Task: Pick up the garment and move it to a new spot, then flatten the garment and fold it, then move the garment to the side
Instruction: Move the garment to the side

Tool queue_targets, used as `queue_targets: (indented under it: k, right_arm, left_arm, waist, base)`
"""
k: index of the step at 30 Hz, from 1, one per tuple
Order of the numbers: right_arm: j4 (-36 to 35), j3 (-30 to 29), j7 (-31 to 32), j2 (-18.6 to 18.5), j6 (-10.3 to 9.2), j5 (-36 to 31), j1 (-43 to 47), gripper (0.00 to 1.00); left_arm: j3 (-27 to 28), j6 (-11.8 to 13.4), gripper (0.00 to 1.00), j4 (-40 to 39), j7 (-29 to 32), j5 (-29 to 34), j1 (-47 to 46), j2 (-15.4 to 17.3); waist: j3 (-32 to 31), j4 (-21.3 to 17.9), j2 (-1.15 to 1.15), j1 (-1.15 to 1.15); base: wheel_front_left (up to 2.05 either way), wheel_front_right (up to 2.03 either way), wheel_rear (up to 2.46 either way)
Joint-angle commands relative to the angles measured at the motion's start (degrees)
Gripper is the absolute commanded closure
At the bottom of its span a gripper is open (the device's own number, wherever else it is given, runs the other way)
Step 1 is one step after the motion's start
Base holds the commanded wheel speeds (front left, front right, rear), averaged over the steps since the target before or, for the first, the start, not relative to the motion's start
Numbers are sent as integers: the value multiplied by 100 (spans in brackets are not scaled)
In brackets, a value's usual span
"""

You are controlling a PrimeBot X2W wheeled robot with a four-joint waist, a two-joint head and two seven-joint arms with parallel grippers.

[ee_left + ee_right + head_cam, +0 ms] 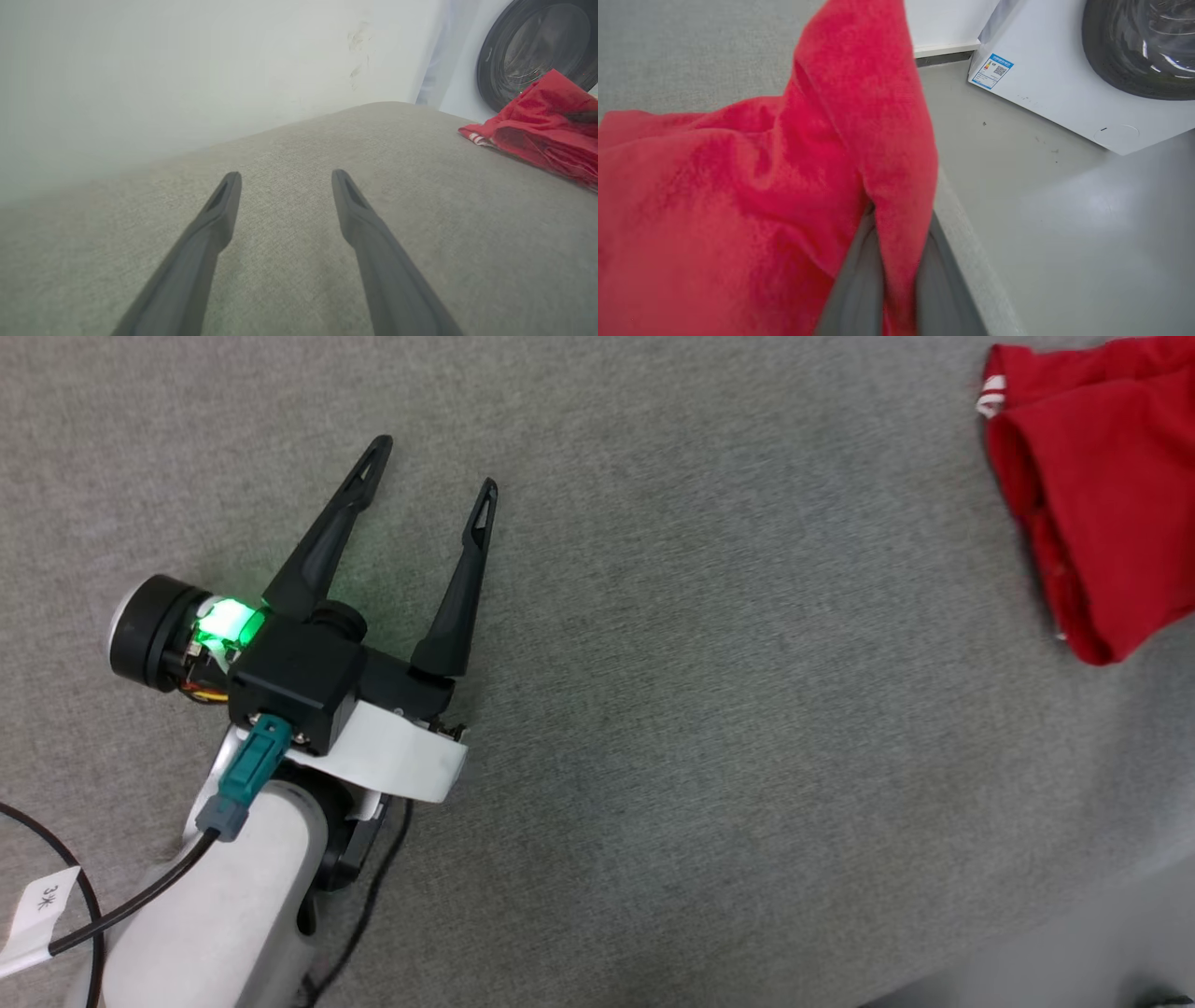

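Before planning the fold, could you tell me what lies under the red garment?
The garment rests on the grey surface, and the right gripper is shut on a fold. Anything beneath the bunched cloth is covered.

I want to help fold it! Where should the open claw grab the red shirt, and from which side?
Probably the striped trim of the red shirt, coming from the robot's left across the grey table. That edge lies flat at the corner nearest the open left claw, while the right claw pinches a raised fold elsewhere.
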Motion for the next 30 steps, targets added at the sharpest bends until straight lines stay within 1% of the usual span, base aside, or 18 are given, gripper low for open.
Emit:
queue_targets:
  k: [1, 2, 3, 4, 5, 6, 11, 16, 17, 22, 24, 25, 30]
  right_arm:
    - [157, -24, -141, 101, -4, -63, -142, 100]
    - [277, -81, -229, 133, -5, -63, -191, 100]
    - [413, -118, -280, 150, -4, -98, -210, 89]
    - [539, -140, -330, 173, -4, -148, -232, 63]
    - [657, -173, -381, 195, -4, -173, -269, 24]
    - [777, -224, -418, 208, -4, -197, -308, 0]
    - [1172, -367, -778, 149, -4, -417, -449, 0]
    - [1344, -396, -1057, 50, -5, -701, -331, 0]
    - [1342, -417, -1094, 89, -5, -656, -279, 0]
    - [1101, -355, -1322, 280, -5, -517, 62, 0]
    - [937, -259, -1346, 484, -4, -365, 284, 0]
    - [842, -210, -1385, 480, -5, -345, 411, 0]
    - [347, 55, -1447, 781, -4, -48, 1023, 0]
  left_arm:
    - [1, 14, 0, -30, 29, 44, -82, 44]
    - [-1, 11, 0, -42, 27, 46, -106, 52]
    - [-4, 6, 0, -46, 30, 49, -130, 56]
    - [-6, 0, 0, -43, 27, 55, -147, 65]
    - [-7, 0, 0, -37, 25, 57, -147, 68]
    - [-6, 5, 0, -32, 26, 59, -136, 80]
    - [8, 31, 0, 79, -27, -1, -28, 89]
    - [-9, 80, 0, 290, -205, -131, 166, -9]
    - [-13, 94, 0, 333, -238, -165, 213, -35]
    - [-19, 199, 0, 568, -457, -339, 531, -218]
    - [24, 270, 0, 655, -531, -431, 706, -262]
    - [45, 296, 0, 702, -581, -476, 785, -289]
    - [92, 401, 0, 879, -717, -667, 1165, -409]
  waist:
    - [240, 96, 0, -1]
    - [276, 114, 0, -1]
    - [305, 129, 0, -1]
    - [321, 139, 0, -1]
    - [326, 146, 0, -1]
    - [324, 149, 0, -1]
    - [127, 99, 0, -1]
    - [-374, 52, 0, -1]
    - [-490, 51, 0, -1]
    - [-1122, 93, 0, -1]
    - [-1377, 118, 0, -1]
    - [-1500, 147, 0, -1]
    - [-2038, 368, 0, -1]
  base:
    - [0, 0, 0]
    - [0, 0, 0]
    - [0, 0, 0]
    - [0, 0, 0]
    - [0, 0, 0]
    - [0, 0, 0]
    - [0, 0, 0]
    - [0, 0, 0]
    - [0, 0, 0]
    - [0, 0, 0]
    - [0, 0, 0]
    - [0, 0, 0]
    - [0, 0, 0]
